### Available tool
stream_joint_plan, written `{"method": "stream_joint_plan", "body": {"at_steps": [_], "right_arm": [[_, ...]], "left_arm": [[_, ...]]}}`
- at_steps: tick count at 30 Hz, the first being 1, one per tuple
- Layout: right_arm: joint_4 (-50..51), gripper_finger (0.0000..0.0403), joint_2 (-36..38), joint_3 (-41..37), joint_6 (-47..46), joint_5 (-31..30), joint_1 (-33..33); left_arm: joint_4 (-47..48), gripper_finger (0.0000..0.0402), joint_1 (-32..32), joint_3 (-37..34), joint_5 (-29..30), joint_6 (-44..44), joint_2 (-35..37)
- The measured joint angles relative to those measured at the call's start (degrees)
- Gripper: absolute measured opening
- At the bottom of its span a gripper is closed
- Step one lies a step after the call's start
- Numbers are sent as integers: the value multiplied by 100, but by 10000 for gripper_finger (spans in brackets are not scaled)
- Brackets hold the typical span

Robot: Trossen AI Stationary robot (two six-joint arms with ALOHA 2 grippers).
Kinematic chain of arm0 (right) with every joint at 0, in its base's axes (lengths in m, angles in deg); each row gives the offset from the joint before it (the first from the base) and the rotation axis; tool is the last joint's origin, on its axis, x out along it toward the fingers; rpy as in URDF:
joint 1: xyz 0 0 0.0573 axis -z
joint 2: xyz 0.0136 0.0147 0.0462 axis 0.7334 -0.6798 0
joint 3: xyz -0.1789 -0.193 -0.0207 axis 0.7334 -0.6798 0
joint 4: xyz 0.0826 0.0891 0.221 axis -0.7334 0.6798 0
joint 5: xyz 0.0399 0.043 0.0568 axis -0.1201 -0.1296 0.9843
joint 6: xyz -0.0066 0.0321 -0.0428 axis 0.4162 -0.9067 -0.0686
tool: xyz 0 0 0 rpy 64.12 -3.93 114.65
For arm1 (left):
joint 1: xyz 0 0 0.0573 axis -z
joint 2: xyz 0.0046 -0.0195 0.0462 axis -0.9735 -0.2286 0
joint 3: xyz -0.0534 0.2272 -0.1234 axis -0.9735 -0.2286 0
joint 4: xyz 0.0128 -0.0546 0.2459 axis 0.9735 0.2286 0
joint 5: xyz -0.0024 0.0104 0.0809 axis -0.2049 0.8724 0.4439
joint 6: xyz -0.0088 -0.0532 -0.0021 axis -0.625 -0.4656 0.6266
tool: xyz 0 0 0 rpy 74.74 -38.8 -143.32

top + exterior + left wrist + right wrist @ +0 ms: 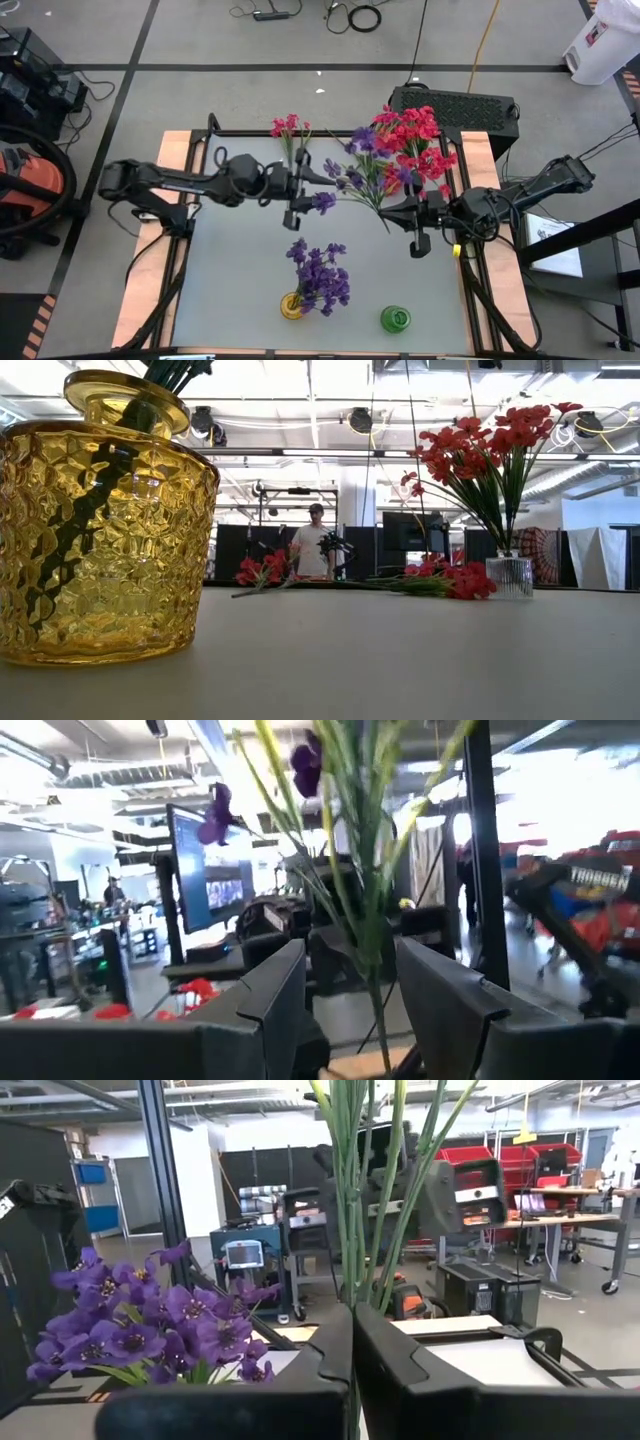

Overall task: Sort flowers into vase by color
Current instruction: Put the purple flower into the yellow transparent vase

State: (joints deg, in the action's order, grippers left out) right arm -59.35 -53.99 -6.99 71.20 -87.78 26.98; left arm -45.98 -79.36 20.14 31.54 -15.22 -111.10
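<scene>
My right gripper (398, 212) (352, 1355) is over the table's right half, shut on a purple sprig (352, 170). My left gripper (298, 200) (350, 1005) is open at mid-table beside a purple blossom (322, 201). Green stalks (372, 950) rise between its fingers, and I cannot tell whether they touch. A yellow vase (291, 306) (100, 530) near the front edge holds a purple bunch (320, 280). A green vase (395, 319) stands to its right. Red flowers (412, 135) stand in a clear vase (510, 576) at the far right. A red sprig (289, 128) lies at the far edge. My right gripper pinches the purple sprig's green stalks (352, 1285) between its two shut fingers. The fingers lie level, reach in from the table's right and cross the stalks. The stalks rise upright above the fingers, lifted clear; the lower end sticks out past the fingertips.
More red sprigs (445, 582) lie on the table beside the clear vase. A black frame rail (330, 133) runs along the far edge, and a black box (455, 105) sits behind it. A person (315, 550) stands far behind the table. Bare tabletop (240, 260) lies left of the yellow vase.
</scene>
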Motion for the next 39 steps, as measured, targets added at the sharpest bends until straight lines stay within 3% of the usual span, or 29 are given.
{"method": "stream_joint_plan", "body": {"at_steps": [4,14,39], "right_arm": [[28,0,-26,0,0,0,0],[-133,0,-549,-2,-41,-9,49],[-515,0,-443,-2,63,-3,75]], "left_arm": [[-353,166,-151,69,-293,-292,-299],[-106,166,-164,1014,-1131,-545,-1090],[71,167,-1,1213,-1144,-493,-1271]]}}
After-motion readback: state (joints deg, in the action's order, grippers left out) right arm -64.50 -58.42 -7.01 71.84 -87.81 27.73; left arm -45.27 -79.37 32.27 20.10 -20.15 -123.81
